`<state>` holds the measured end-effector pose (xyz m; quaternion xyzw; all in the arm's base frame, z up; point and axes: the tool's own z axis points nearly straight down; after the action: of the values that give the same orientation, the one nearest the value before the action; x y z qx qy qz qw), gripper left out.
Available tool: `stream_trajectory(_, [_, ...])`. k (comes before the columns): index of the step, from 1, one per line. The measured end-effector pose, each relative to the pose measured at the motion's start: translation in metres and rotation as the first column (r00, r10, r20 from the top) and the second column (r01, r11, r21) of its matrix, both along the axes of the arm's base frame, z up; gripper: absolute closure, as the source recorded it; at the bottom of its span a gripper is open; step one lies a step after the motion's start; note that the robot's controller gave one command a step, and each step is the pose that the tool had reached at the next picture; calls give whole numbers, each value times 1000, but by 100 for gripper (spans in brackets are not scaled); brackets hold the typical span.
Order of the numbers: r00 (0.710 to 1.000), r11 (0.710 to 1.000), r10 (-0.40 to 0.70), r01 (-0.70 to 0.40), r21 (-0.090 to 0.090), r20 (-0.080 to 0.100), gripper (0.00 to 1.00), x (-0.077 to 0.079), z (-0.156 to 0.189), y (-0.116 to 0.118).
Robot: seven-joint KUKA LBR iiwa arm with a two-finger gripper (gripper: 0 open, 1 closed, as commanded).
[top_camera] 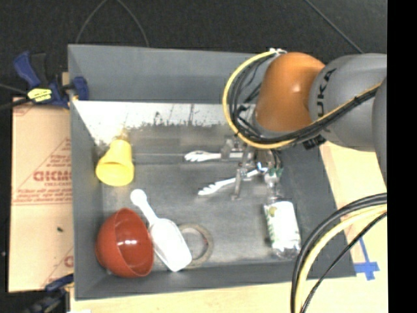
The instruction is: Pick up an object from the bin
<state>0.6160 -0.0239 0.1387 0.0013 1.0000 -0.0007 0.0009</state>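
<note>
Camera view: gripper [208, 171] is seen over bare bin [169, 175] floor, fingers [197, 155] spread wide, nothing clasped.
Done: nothing is lifted yet.
Left: grasp and lift, by judgement.

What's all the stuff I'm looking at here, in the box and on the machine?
bin: one, grey, middle of the view
cup: one, yellow, on its side at the bin's left
bowl: one, red, near left corner
scoop: one, white, beside the bowl on its right
ring: one, pale brown, flat on the floor by the scoop
bottle: one, clear with green, lying at the bin's right
arm: one, grey, reaching in from the right
cover: one, orange, on the wrist
cables: several, black and yellow, looped round the wrist
fingers: two, white, spread open over the bin's middle, nothing between them
</note>
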Motion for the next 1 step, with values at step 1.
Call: stream_trajectory(1, [1000,1000,0,0,0,0,0,0,0,0])
